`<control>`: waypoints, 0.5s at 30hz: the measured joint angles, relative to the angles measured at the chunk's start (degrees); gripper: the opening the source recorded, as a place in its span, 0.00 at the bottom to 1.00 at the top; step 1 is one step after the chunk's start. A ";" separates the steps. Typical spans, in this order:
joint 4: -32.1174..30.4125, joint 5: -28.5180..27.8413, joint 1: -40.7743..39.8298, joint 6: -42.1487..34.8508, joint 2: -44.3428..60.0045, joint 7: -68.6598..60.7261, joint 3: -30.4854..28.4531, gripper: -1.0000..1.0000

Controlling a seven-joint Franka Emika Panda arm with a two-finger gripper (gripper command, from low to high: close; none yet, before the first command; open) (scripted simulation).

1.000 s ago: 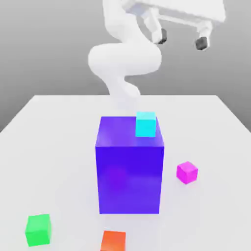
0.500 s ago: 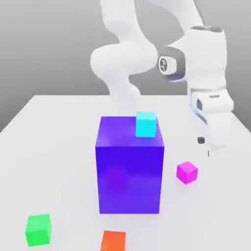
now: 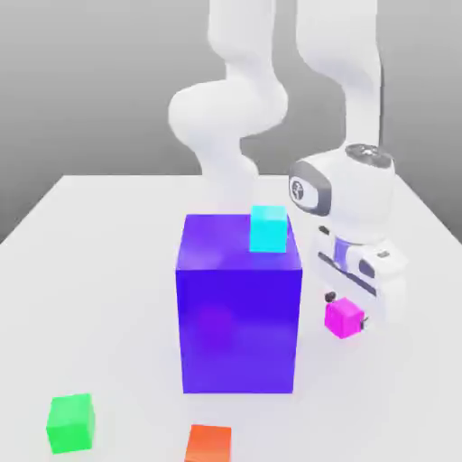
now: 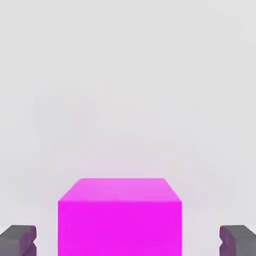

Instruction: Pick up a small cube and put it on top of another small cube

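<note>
The small magenta-pink cube (image 3: pixel 343 318) rests on the white table, to the exterior view's right of the big blue-purple block (image 3: pixel 239 307). My gripper (image 3: pixel 346 310) has come down over it, one dark fingertip on each side. In the hand view the small cube (image 4: pixel 120 215) sits between the two fingers (image 4: pixel 17 240), with a gap showing on either side, so the gripper (image 4: pixel 128 241) is open and not touching it. A cyan small cube (image 3: pixel 268 228) stands on the back right of the block's top.
A green cube (image 3: pixel 70 422) lies at the front on the exterior view's left and an orange cube (image 3: pixel 208 444) at the front edge. The tall block stands close beside my hand. The white table (image 3: pixel 99 271) spreads around them.
My hand dropped from high above the table, turned fingers-down, and now straddles the magenta cube. The cubes and the block have not moved.
</note>
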 joint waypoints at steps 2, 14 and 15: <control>0.00 0.00 0.00 -0.05 0.00 0.00 0.00 0.00; -2.74 -5.07 -1.02 -12.44 -15.04 3.72 -0.41 0.00; -3.18 -6.20 -1.58 -14.08 -17.10 4.61 -0.10 0.00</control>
